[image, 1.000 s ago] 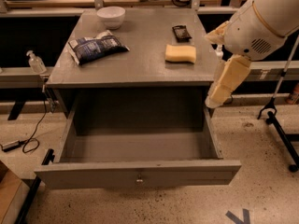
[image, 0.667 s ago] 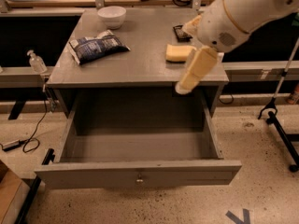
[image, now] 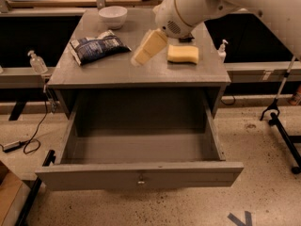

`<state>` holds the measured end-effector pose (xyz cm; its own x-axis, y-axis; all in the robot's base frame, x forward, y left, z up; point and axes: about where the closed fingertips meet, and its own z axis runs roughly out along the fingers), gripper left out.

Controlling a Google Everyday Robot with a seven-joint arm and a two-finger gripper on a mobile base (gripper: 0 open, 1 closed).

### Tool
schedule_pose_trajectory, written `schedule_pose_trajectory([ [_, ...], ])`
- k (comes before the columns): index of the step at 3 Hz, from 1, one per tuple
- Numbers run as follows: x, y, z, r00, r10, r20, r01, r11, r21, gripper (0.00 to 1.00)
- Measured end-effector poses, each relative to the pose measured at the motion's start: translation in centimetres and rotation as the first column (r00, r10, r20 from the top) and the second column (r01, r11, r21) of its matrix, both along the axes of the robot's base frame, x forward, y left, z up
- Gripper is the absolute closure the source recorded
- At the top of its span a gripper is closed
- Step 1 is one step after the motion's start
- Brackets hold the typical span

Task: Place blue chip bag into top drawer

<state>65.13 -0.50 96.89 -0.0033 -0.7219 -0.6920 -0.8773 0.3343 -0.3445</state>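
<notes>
Findings: the crinkled dark-blue foil chip bag [image: 98,46] lies flat on the left part of the grey counter [image: 141,75], untouched and well apart from the drawer opening. The wide grey wooden top drawer [image: 141,174] stands pulled fully out, interior bare, evidently to receive it. The pale two-finger gripper [image: 143,53] hangs above mid-counter, between the bag and the rectangular yellow sponge [image: 183,53], angled toward the bag; it carries nothing, and it is fully open. A round white bowl [image: 113,17] sits at the rear.

Markings: the bag's white print is unreadable; no other writing noted.
</notes>
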Motion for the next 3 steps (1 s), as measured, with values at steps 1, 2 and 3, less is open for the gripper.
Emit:
schedule_pose_trajectory([
  [1, 0.3, 0.6, 0.2, 1.0, -0.005, 0.008, 0.005, 1.0, 0.012, 0.0],
  [2, 0.9, 1.7, -0.7, 0.9997, -0.019, -0.014, 0.02, 0.999, 0.046, 0.0],
  [3, 3.4, 5.0, -1.5, 0.999, -0.029, -0.033, 0.033, 0.993, 0.116, 0.0],
])
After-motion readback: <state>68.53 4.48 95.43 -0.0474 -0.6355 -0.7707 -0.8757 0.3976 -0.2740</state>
